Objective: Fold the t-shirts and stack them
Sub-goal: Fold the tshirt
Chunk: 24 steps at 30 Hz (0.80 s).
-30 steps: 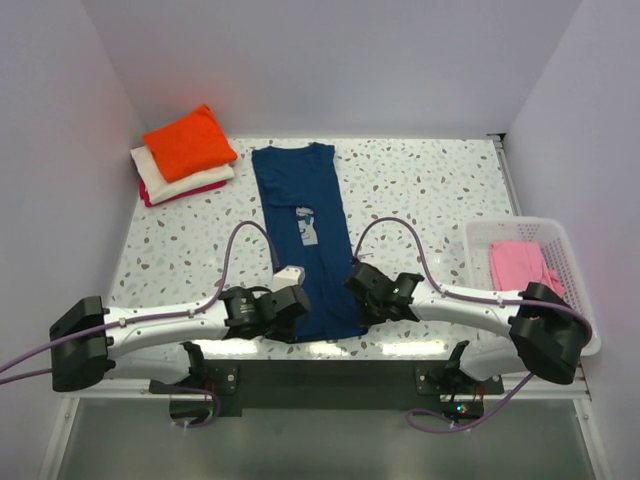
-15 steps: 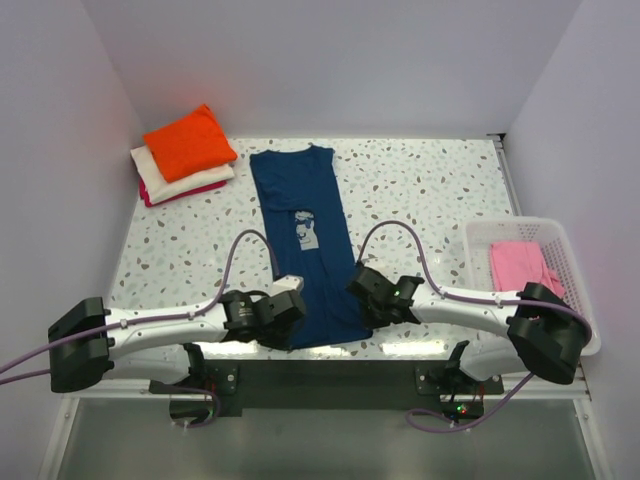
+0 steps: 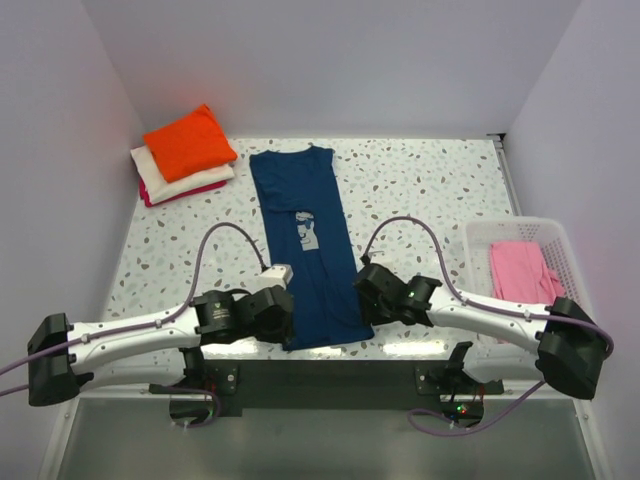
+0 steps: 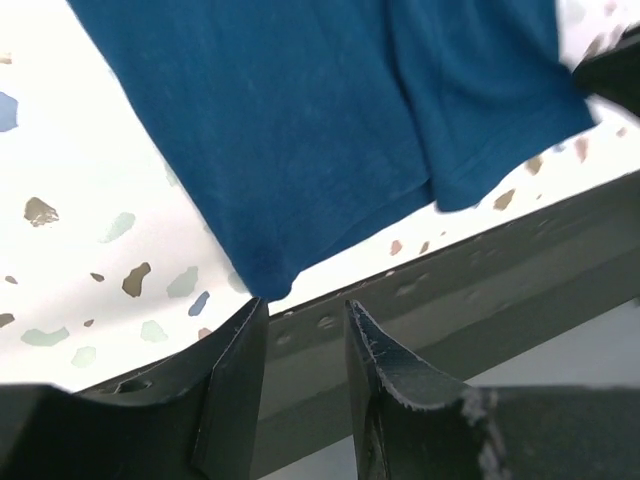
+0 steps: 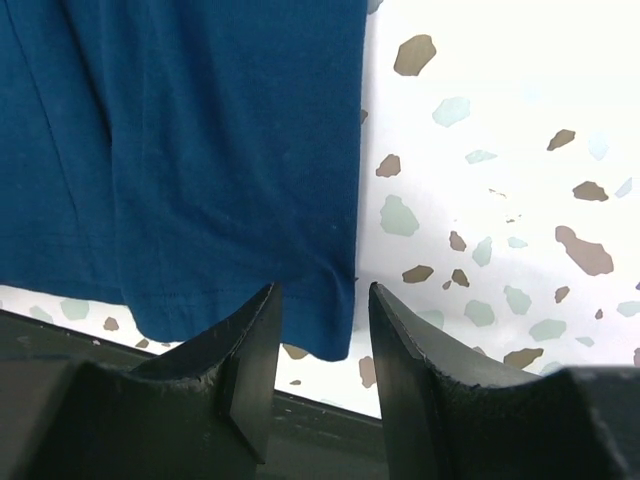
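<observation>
Navy cotton lies in one long strip down the middle of the table [image 3: 420, 190]: the navy tee [image 3: 305, 240] is flat, collar far, hem at the near edge, sides apparently folded in so it is narrow. That suits a next fold along its length, hem toward collar.

The left gripper [image 3: 280, 318] sits low at the near left hem corner. In its wrist view its fingers [image 4: 235, 385] stand a narrow gap apart, and the corner of the tee [image 4: 300, 130] ends just at their tips, not clamped.

The right gripper [image 3: 368, 310] mirrors it at the right corner. Its jaws are also narrowly parted, and the hem corner [image 5: 330, 335] reaches between the tips without visibly being pinched.

One gripper per corner would likely keep the hem straight when it is lifted.

Far left, the orange tee [image 3: 190, 141] tops a folded stack over a cream tee [image 3: 190, 180] and a magenta tee [image 3: 160, 197]. A pink tee [image 3: 520, 268] waits in the basket [image 3: 512, 222] on the right.
</observation>
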Each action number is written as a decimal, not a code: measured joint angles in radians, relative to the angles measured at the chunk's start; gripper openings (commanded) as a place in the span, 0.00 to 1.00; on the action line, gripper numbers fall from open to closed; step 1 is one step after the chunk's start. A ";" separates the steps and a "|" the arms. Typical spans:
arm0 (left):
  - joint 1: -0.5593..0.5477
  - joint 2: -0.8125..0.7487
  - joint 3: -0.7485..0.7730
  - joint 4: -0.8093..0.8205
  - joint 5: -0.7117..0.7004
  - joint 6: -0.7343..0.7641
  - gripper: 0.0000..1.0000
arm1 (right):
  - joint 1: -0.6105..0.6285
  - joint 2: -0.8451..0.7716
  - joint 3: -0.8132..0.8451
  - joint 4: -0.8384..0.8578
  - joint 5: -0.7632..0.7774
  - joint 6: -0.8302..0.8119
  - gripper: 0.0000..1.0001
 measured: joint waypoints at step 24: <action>0.380 -0.030 -0.135 0.236 0.233 -0.012 0.47 | -0.166 0.175 0.190 0.078 -0.185 -0.141 0.40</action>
